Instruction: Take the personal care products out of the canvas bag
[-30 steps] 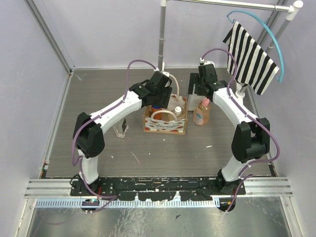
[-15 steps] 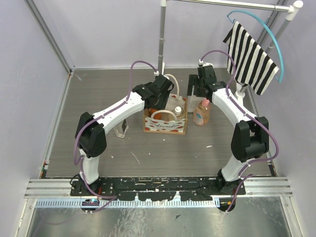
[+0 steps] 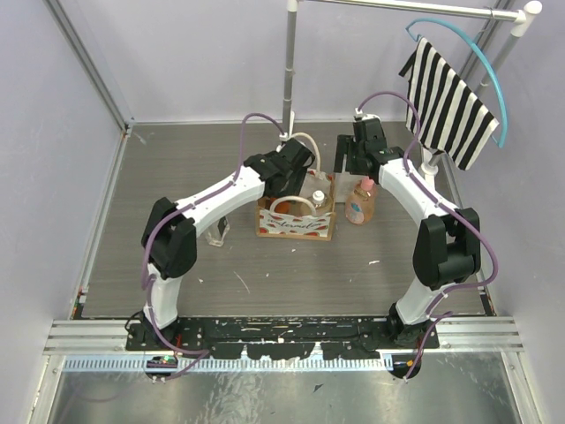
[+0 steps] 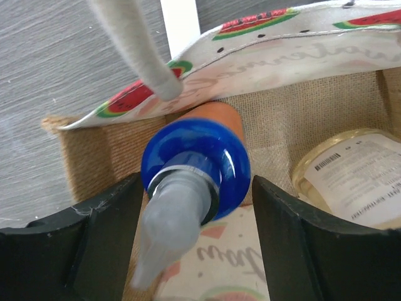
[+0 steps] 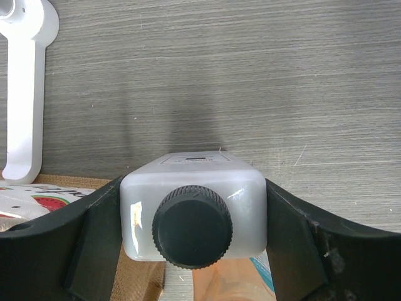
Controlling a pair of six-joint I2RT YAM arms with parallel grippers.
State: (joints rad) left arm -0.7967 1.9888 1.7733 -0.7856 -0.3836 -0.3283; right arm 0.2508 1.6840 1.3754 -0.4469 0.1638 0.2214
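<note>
The canvas bag (image 3: 296,219) stands mid-table, printed with watermelon slices. My left gripper (image 3: 291,179) is open over its back left corner. In the left wrist view its fingers (image 4: 94,251) straddle the blue-capped pump bottle (image 4: 197,166), which stands inside the bag (image 4: 263,37). A pale labelled bottle (image 4: 357,179) stands beside it in the bag. My right gripper (image 3: 351,166) is shut on the white square bottle with dark cap (image 5: 193,216), behind the bag's right end. The peach bottle with pink cap (image 3: 360,201) stands on the table right of the bag.
A clear bottle (image 3: 216,231) stands on the table left of the bag. A metal rack with a white foot (image 5: 22,94) rises behind the bag. A black-and-white striped cloth (image 3: 448,102) hangs on a blue hanger at the back right.
My left gripper has shifted slightly over the bag, around the blue-capped bottle. My right gripper has shifted slightly toward the bag with the square bottle.
</note>
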